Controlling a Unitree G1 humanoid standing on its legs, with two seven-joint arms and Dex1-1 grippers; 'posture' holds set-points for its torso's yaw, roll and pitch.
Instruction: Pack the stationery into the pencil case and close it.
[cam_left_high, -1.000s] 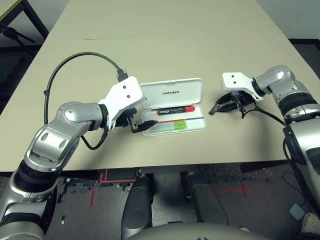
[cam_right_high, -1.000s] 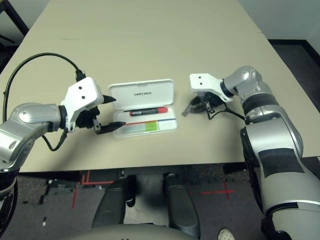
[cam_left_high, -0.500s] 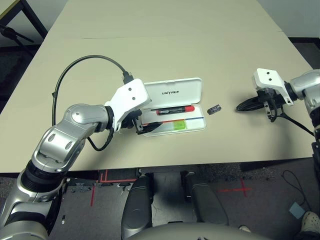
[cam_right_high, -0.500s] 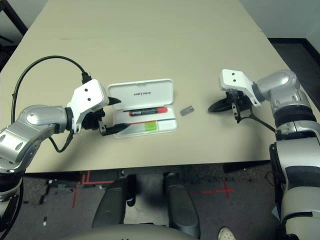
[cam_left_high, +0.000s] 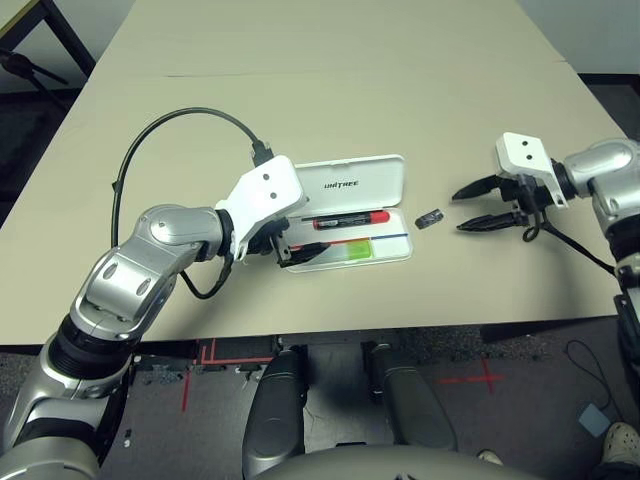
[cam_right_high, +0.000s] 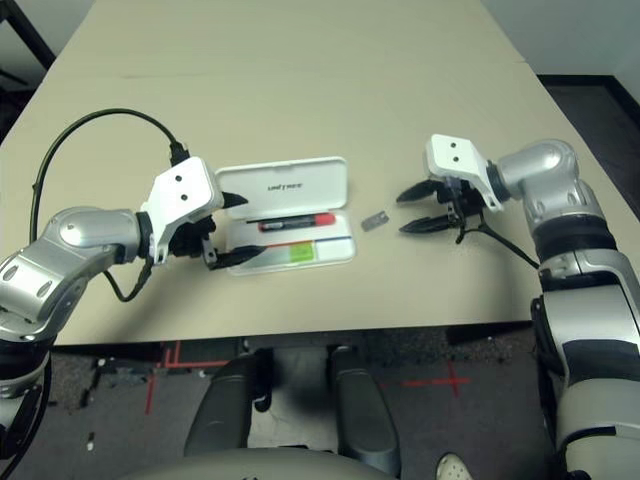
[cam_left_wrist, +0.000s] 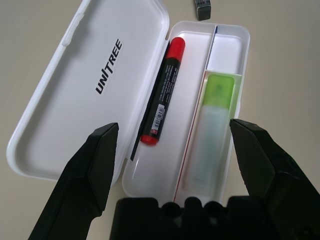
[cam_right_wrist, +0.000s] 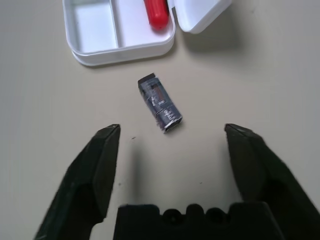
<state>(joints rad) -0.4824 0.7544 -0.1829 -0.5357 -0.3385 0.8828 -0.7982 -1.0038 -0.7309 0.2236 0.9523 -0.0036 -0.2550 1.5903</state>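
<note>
In the left eye view, the pencil case (cam_left_high: 330, 266) lies open on the worktop (cam_left_high: 300, 110), its lid (cam_left_high: 350, 178) folded back on the far side, and the small dark piece (cam_left_high: 429, 218) sits just beside the case's right end. The right gripper (cam_left_high: 474, 208), farther right, is moving with its jaws apart and empty; if it comes in too far or too low, it could shove the piece against the case wall or slide the case left. The right eye view gives the same layout, with the left gripper (cam_right_high: 238, 228) reaching over the case's left end, so a careless shift of that arm could drag the case or tip it. In the left wrist view, its jaws stand wide with nothing between them, above the red marker (cam_left_wrist: 163, 92) in the far compartment and the green-capped highlighter (cam_left_wrist: 212, 130) in the near one. The marker lies close along the hinge side; if it rides up there, the lid may well fail to shut. In the right wrist view, the piece lies slantwise ahead of the open jaws, so closing without lining up would probably pinch a corner and let it twist out or drop short of the compartment.
</note>
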